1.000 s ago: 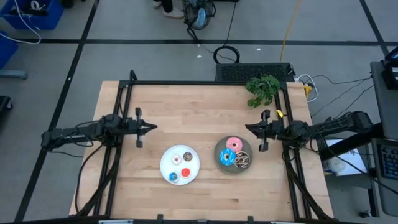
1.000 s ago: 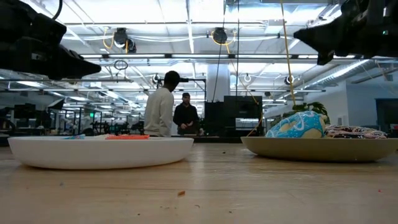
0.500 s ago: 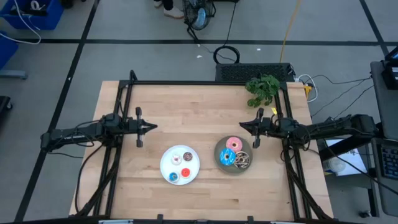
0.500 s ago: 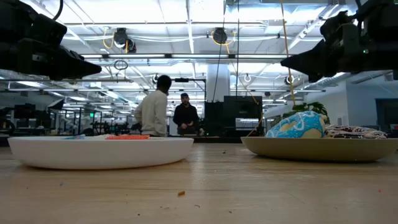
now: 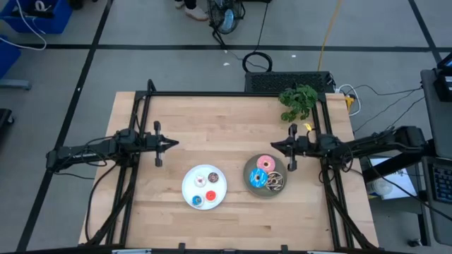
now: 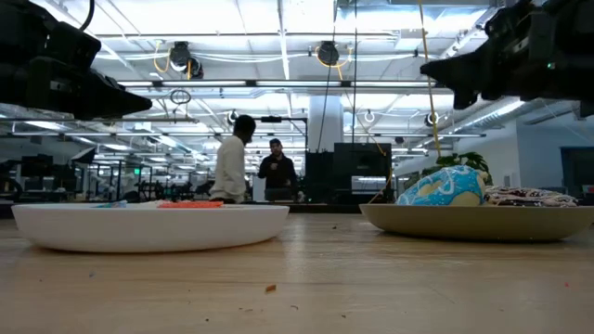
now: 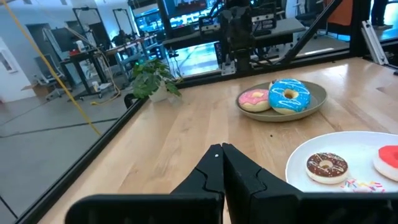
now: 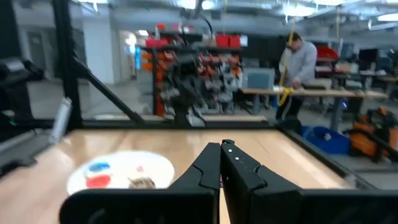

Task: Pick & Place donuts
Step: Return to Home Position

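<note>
While donuts (image 5: 211, 195) rest on the white plate (image 5: 188, 181)
left gripper (image 5: 171, 144) and right gripper (image 5: 277, 147) hover either side of it, both pinched closed, empty

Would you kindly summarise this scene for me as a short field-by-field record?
round white plate: mini white donut, mini brown donut, mini red donut, mini blue donut
round grey plate: pink donut, blue drizzled donut, dark brown drizzled donut
left hand: shut, empty, raised clear of the white plate
right hand: shut, empty, raised near the grey plate

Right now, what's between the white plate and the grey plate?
Only bare tabletop lies between the white plate and the grey plate; the high view shows it.
</note>
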